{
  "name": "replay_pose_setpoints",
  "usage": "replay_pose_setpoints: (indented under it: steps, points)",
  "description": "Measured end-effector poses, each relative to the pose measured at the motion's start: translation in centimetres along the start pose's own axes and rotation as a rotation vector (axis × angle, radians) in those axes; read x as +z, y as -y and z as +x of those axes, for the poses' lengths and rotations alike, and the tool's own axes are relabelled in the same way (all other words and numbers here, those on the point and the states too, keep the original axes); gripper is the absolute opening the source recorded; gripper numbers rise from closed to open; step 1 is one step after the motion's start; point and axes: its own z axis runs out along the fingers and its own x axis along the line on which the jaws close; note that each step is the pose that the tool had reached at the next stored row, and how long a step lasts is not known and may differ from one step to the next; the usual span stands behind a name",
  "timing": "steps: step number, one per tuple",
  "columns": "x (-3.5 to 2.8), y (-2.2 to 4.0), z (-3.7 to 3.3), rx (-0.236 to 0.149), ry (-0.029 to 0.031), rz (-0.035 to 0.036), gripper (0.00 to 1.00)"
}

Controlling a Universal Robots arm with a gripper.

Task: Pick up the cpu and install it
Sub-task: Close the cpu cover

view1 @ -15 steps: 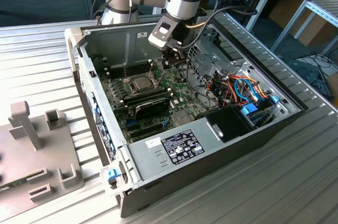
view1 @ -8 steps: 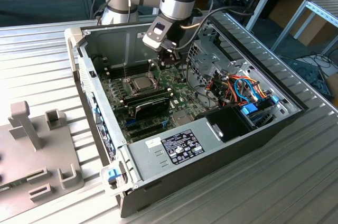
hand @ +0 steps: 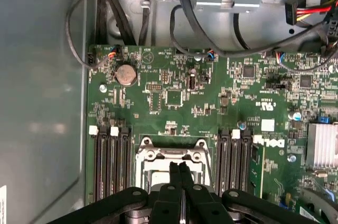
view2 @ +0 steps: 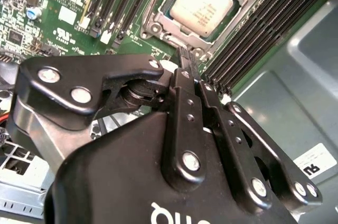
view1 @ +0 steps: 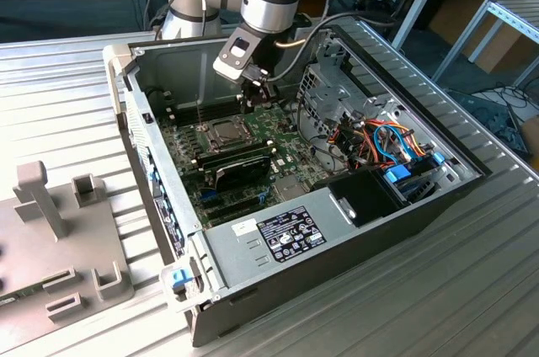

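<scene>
Panels of grey sheet metal box in the computer case, whose green motherboard spreads around the socket. We find the black gripper hanging over that steel-framed socket, slim fingers pressed together on nothing. Within the socket lies the cpu, square, flat, dull silver.

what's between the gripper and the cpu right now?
Just the rim of the socket frame, in the second wrist view: gripper on one side, cpu inside it.

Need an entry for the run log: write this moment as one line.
cpu: lying in socket | gripper: shut, holding nothing, by socket
</scene>
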Motion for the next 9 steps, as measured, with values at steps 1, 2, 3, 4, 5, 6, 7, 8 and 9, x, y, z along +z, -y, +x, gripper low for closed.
replay_pose_setpoints:
  steps: [1, 2, 3, 4, 5, 6, 7, 8, 9]
  points:
    - [0.00, 0.00, 0.00, 0.000, 0.0000, 0.0000, 0.11]
    - [0.00, 0.01, 0.00, 0.000, 0.0000, 0.0000, 0.11]
    - [0.00, 0.01, 0.00, 0.000, 0.0000, 0.0000, 0.11]
    - [0.00, 0.01, 0.00, 0.000, 0.0000, 0.0000, 0.11]
    - [0.00, 0.01, 0.00, 0.000, 0.0000, 0.0000, 0.11]
    - [0.00, 0.05, 0.00, 0.000, 0.0001, 0.0000, 0.11]
    - [0.00, 0.12, 0.00, 0.000, 0.0000, 0.0000, 0.11]
    - [0.00, 0.12, 0.00, 0.000, 0.0000, 0.0000, 0.11]
    - [0.00, 0.12, 0.00, 0.000, -0.0001, 0.0000, 0.11]
